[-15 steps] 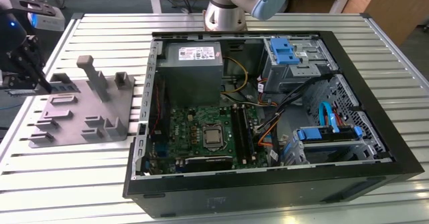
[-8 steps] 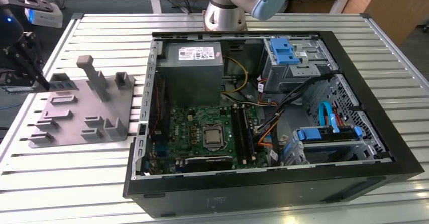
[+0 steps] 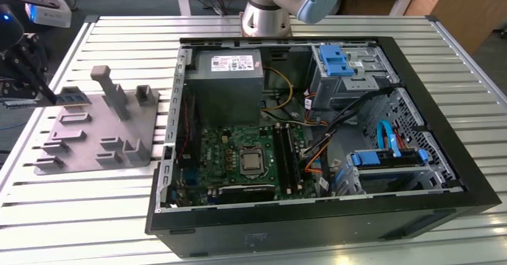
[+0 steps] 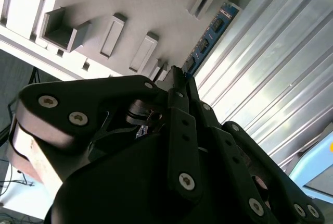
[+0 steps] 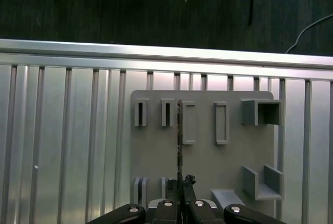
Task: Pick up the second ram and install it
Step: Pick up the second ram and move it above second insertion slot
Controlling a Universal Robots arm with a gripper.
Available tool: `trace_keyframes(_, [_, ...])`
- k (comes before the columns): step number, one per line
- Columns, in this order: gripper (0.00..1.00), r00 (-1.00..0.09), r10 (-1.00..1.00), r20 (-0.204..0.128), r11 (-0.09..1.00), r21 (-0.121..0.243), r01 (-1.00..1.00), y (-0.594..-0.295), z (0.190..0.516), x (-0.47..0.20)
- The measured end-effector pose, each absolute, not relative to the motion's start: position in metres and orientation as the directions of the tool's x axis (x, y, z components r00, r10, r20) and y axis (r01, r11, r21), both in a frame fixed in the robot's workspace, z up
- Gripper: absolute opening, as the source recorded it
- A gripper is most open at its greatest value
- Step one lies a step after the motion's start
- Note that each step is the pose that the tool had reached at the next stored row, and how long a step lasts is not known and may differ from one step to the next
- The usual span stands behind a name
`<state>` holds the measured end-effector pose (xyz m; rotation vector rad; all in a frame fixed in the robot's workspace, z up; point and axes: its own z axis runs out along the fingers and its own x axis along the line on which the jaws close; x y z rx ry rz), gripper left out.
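My gripper (image 3: 44, 95) hangs at the exterior view's far left, over the left edge of the grey fixture plate (image 3: 87, 140). It is shut on the second ram (image 4: 210, 34), a slim blue-green board with black chips that sticks out past the fingertips. In the first wrist view the ram (image 5: 179, 130) shows edge-on as a thin dark line above the plate (image 5: 208, 156), running out from the gripper (image 5: 182, 179). In the exterior view it appears as a pale strip (image 3: 18, 103) at the fingers' lower end. The black memory slots (image 3: 281, 152) lie on the motherboard inside the open case.
The open computer case (image 3: 443, 69) fills the middle and the exterior view's right of the slatted metal table (image 3: 103, 33). The plate carries upright posts (image 3: 107, 87) and slotted holders; the holders look empty. The arm's base (image 3: 265, 15) stands behind the case.
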<state>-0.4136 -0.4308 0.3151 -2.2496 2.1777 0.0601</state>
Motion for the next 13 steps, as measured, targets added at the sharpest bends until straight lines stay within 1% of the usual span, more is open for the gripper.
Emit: trace_keyframes(13, [0.14,0.032,-0.999,-0.036,-0.033,0.019,-0.999,-0.431,0.334,-0.414])
